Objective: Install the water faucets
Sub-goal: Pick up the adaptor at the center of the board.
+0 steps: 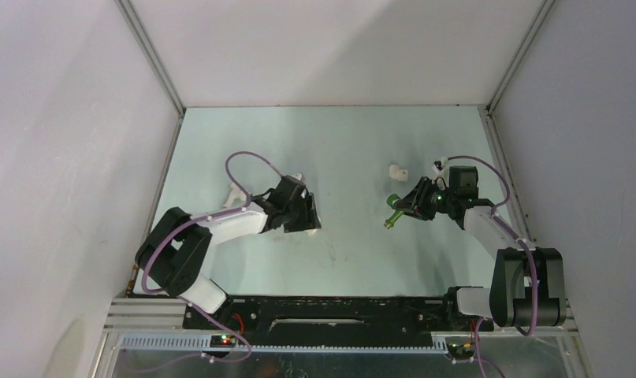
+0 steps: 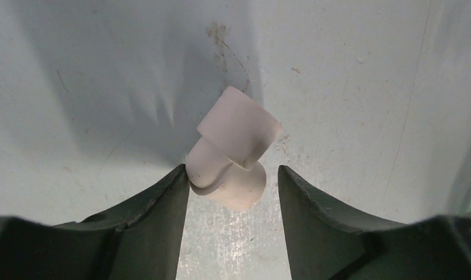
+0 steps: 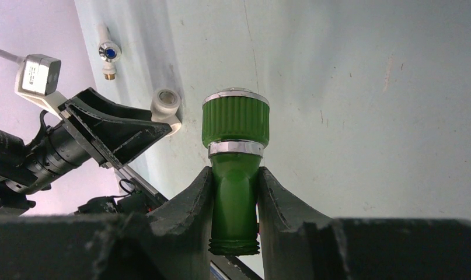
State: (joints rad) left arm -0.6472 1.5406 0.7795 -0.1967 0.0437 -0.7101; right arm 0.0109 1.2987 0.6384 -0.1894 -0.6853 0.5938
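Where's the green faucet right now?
Top view, right side: the green faucet is clamped in the right claw, just on the near side of a small white part lying on the table.

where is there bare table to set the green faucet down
Bare table runs along the far wall, and in the middle between the left gripper and the right gripper, down to the base rail. Crowded: a white fitting by the green faucet, and a white elbow between the left gripper's jaws.
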